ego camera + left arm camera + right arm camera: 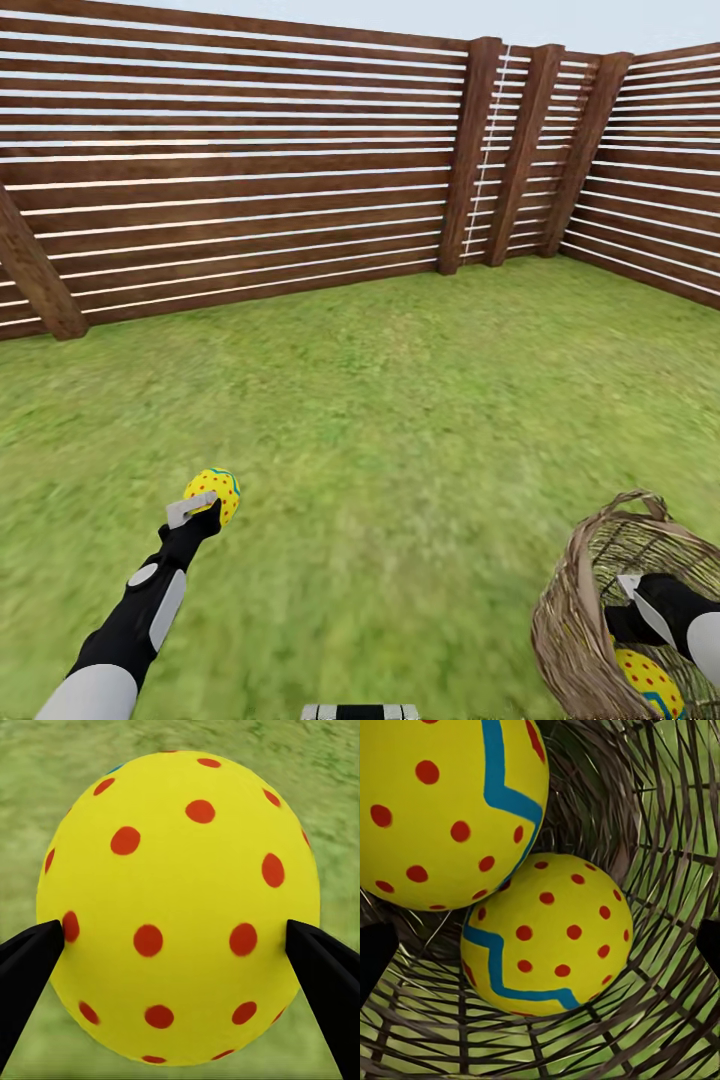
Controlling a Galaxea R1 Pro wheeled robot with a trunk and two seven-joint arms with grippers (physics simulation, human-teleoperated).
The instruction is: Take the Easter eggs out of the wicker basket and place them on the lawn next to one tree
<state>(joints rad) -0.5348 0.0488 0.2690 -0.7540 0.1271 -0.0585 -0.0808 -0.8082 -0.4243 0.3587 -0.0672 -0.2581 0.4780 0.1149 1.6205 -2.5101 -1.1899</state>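
Left end effector [212,503] is clamped on the dotted egg [213,494]; the right end effector [540,952], jaws spread, sits inside the wicker basket [565,620] over two eggs [547,934]. No tree in sight, so a long carry could let that egg slip, and the basket looks tilted enough to tip.

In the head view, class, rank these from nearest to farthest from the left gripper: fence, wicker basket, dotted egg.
1. Dotted egg: between the left gripper fingers.
2. Wicker basket: lower right, around the right arm.
3. Fence: far across the lawn.

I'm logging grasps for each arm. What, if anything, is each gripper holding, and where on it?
The left gripper holds the red-dotted egg by its two opposite sides. The right gripper, inside the wicker basket, holds nothing.
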